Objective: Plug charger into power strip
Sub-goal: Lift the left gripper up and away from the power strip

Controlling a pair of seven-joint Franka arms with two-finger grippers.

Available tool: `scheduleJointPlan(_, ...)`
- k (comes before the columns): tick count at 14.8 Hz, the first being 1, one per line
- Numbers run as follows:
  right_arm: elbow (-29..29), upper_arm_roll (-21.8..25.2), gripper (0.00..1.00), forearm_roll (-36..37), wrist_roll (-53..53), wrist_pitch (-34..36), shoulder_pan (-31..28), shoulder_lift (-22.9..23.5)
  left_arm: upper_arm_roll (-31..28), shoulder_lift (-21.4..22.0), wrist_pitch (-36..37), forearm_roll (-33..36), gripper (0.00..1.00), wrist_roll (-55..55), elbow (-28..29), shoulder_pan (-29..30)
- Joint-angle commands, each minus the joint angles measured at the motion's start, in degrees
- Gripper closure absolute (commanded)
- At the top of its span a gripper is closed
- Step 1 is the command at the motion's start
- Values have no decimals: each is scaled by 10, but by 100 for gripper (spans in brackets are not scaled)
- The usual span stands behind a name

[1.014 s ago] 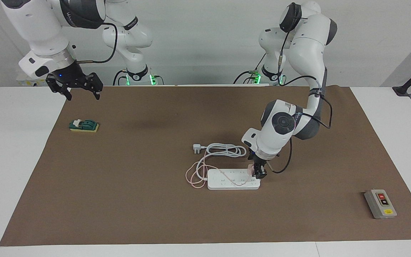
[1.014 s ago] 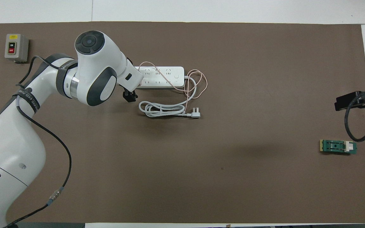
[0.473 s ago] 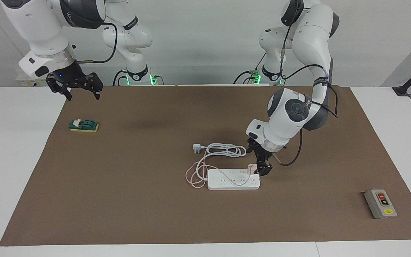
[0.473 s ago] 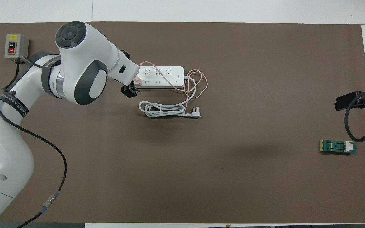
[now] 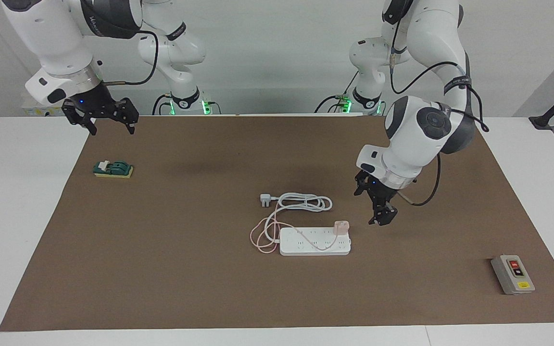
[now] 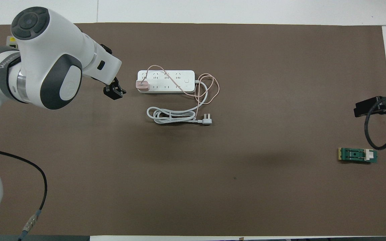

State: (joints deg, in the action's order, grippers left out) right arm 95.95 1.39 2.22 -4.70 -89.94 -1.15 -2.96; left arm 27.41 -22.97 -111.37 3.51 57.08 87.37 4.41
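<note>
The pale pink charger (image 5: 341, 227) stands upright on the white power strip (image 5: 313, 244), at the strip's end toward the left arm's end of the table; it also shows in the overhead view (image 6: 142, 85) on the strip (image 6: 171, 81). Its thin pink cable (image 5: 260, 238) loops over the strip and off its other end. My left gripper (image 5: 379, 211) is open and empty, raised over the mat beside that end of the strip, clear of the charger; it also shows in the overhead view (image 6: 114, 92). My right gripper (image 5: 108, 124) waits open, raised over the mat's edge at the right arm's end.
The strip's thick white cord (image 5: 306, 202) lies coiled nearer to the robots than the strip, ending in a white three-pin plug (image 5: 266, 199). A grey box with red and black buttons (image 5: 512, 274) sits at the left arm's end. A green block (image 5: 113, 169) lies under the right gripper.
My left gripper has let go of the charger and moved up and away toward the left arm's end. The charger stays standing on the strip. The right arm has not moved.
</note>
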Motion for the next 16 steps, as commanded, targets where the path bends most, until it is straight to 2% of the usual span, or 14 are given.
scheduleJointPlan(1, 3, -5, 0, 8, -12, 4, -7, -6, -1, 35, 39, -7, 0, -9, 10, 4)
scheduleJointPlan(6, 3, -5, 0, 8, -12, 4, -7, -6, 0, 87, 118, -7, 0, -12, 10, 40)
scheduleJointPlan(10, 3, -5, 0, 8, -12, 4, -7, -6, -1, 121, 147, -8, 0, -35, 14, 55)
scheduleJointPlan(16, 3, -5, 0, 8, -12, 4, -7, -6, -1, 133, 200, -8, 0, -133, 16, 60)
